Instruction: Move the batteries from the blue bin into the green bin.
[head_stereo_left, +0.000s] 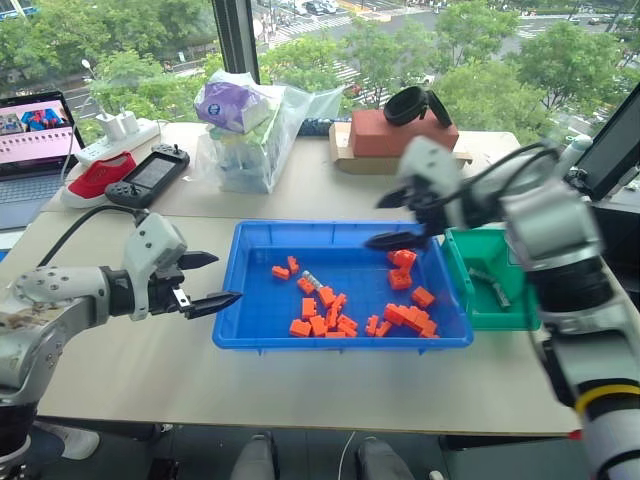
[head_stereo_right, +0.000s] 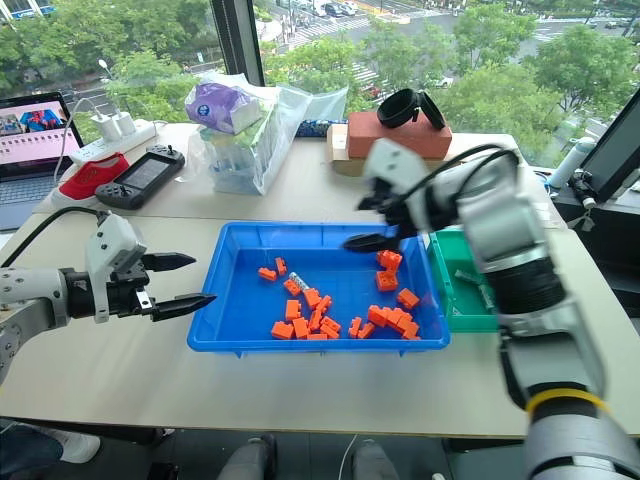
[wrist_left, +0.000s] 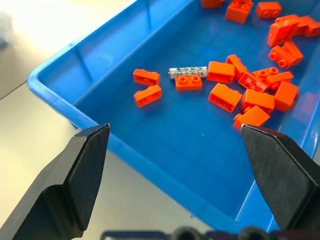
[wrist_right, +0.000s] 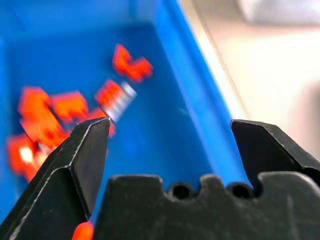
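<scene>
Blue bin (head_stereo_left: 252, 262) flat on pale counter (head_stereo_left: 130, 370), centre of head view. Scattered inside: orange blocks (head_stereo_left: 322, 318), thickest toward the 5 o'clock corner, a small stack (head_stereo_left: 402, 268) near the 2 o'clock side. One battery (head_stereo_left: 310, 279) lying on its side on the bin floor, left of centre, at about 10 o'clock from the main block pile, touching or just beside a block; seen again in left wrist view (wrist_left: 187, 72), pressed against an orange block, and blurred in right wrist view (wrist_right: 120, 102).

Green bin (head_stereo_left: 465, 262) just beside the blue bin's 3 o'clock edge, rims near touching. Grey slim items (head_stereo_left: 490, 283) lying in it, likely batteries; count unclear.

Left gripper (head_stereo_left: 205, 280) hanging off the blue bin's 9 o'clock rim, over bare counter, pointing toward the bin. Jaws wide apart, nothing between them.

Right gripper (head_stereo_left: 400, 215) above the blue bin's 1 o'clock corner, near the stacked blocks, pointing in toward the bin's middle. Jaws spread wide, empty.

Beyond the bin at 12 o'clock: clear plastic bag (head_stereo_left: 255, 135) with packets inside, brick-red box (head_stereo_left: 395, 135) with a black strap (head_stereo_left: 412, 103) on top. At 10 o'clock: black handheld console (head_stereo_left: 150, 175), red object (head_stereo_left: 98, 178), white power strip (head_stereo_left: 115, 135), laptop (head_stereo_left: 35, 140) with lit screen. Window with trees behind.
</scene>
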